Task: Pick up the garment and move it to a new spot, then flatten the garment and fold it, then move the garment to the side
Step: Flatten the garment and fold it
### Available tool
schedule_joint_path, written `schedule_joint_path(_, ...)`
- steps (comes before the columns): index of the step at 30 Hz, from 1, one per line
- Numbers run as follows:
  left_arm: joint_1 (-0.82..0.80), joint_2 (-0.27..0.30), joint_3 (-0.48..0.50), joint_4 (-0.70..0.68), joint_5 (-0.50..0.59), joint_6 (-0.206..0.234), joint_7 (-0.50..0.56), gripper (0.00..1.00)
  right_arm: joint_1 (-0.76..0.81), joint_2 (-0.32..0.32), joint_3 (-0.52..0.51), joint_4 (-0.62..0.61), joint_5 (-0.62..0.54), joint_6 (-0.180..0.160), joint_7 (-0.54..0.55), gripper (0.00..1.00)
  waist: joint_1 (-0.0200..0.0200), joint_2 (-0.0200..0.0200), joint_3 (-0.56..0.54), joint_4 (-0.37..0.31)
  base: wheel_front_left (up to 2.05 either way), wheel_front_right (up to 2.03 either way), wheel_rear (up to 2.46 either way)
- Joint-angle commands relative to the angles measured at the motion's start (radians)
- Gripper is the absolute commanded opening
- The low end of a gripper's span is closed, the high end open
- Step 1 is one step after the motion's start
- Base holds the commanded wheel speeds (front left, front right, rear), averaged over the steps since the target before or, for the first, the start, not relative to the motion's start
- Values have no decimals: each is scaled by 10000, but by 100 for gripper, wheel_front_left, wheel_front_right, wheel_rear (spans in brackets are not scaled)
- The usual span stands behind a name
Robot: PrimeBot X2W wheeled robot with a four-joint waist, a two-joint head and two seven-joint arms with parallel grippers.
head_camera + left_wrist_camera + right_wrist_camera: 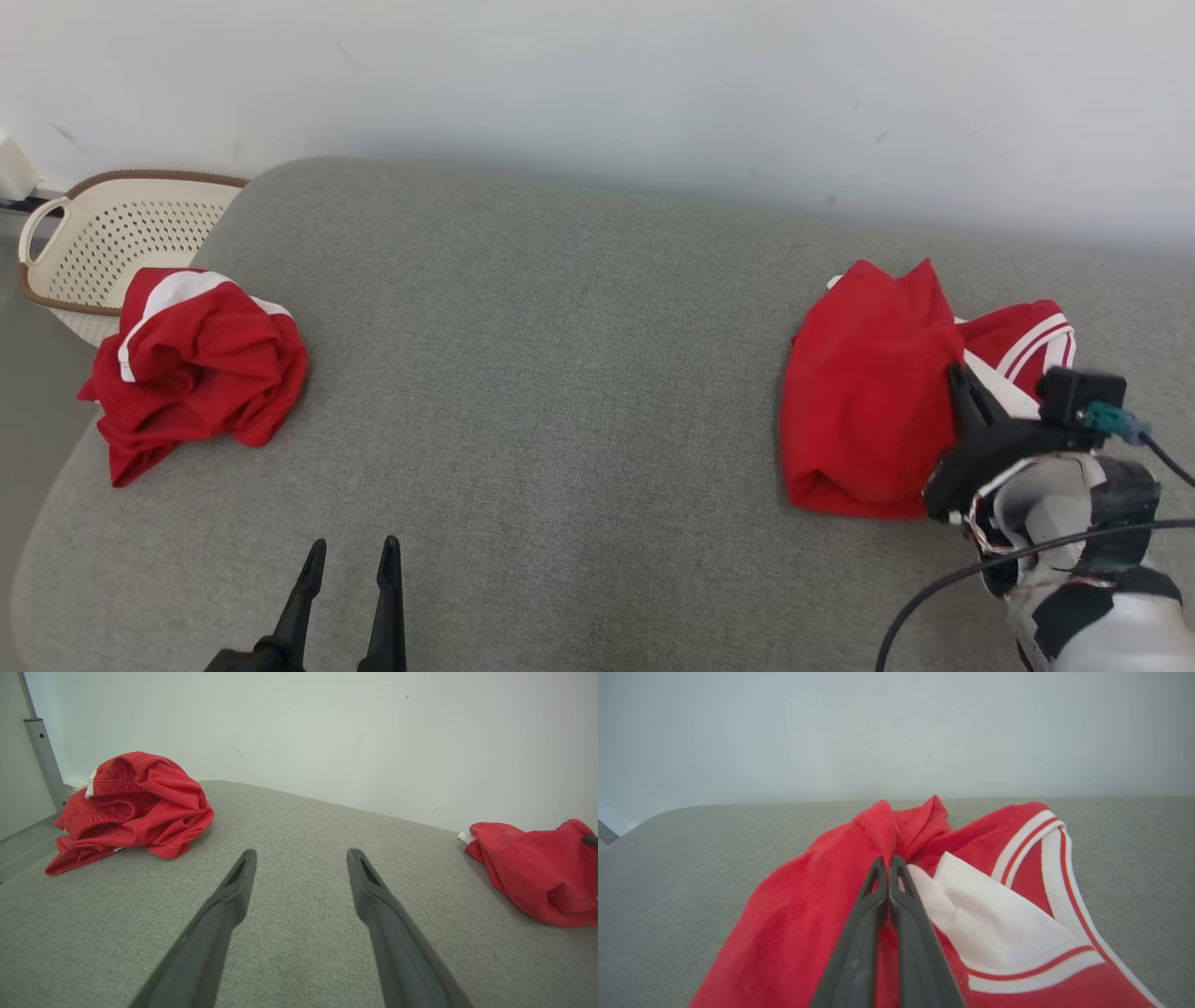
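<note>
The garment (pixel 868 411) is red with white striped trim and lies bunched on the right of the grey padded surface (pixel 560 373). My right gripper (pixel 957 373) is shut on a raised fold of it. In the right wrist view the two fingers meet at the gripper's tip (pixel 888 861), pinching red cloth of the garment (pixel 808 914), with a white panel just to the right. My left gripper (pixel 353 546) hangs open over bare surface at the lower left, holding nothing. The left wrist view shows that gripper (pixel 301 856) spread wide and the garment (pixel 537 872) far to the right.
A second red garment (pixel 196 364) lies crumpled at the surface's left edge, seen too in the left wrist view (pixel 135 807). Behind it stands a cream perforated basket (pixel 112 233). A pale wall runs along the far side.
</note>
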Motion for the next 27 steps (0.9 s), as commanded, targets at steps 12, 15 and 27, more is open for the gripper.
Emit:
schedule_joint_path(12,358,-2,69,40,-18,-94,-40,100,-1111,625,589,-1974,132,-6,-138,0,0,0,-616,298,0,0,0)
schedule_joint_path(15,382,-3,71,10,-16,-118,-40,100,-1027,745,662,-2242,129,-6,-77,0,0,0,-664,401,0,0,0)
schedule_joint_path(27,257,-2,-187,127,-102,-102,-40,100,-126,1808,1938,-2826,245,-6,589,0,0,0,-559,940,0,0,0)
